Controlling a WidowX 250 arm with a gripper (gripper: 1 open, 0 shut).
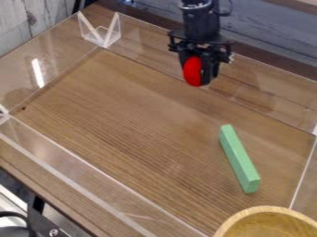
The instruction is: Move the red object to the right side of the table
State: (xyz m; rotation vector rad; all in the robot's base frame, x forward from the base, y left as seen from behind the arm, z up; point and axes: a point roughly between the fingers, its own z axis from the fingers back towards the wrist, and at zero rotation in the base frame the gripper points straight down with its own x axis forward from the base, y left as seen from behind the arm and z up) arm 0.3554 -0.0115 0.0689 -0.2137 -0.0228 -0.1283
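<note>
Claw [197,60] pinched on the red object [192,72], near the far edge of the counter [118,116], a little right of the middle in this view. Apparently held just off the wood, though hard to judge the height from this one angle. Step in hand, by the look of it: carrying across to the right side, with the grasp done and the setting down not yet done.

Best to travel smoothly and fairly level, with no jerk. Probably smooth and slippery, being glossy and rounded, so likely to twist or squirt out under a sudden stop. Hold firmly, without crushing.

Aim for the bare wood on the right, beyond the green block [239,159], well apart from it and from the wooden bowl [265,210] at the near right corner. Stop short of the clear wall [305,171], leaving room for the claw to spread on release. Better not to swing low toward the near side, for fear of clipping the block.

Once over the spot, pause, lower straight down until lightly touching, then ease open slowly. Rise straight up afterward, to avoid dragging or starting a roll.
</note>
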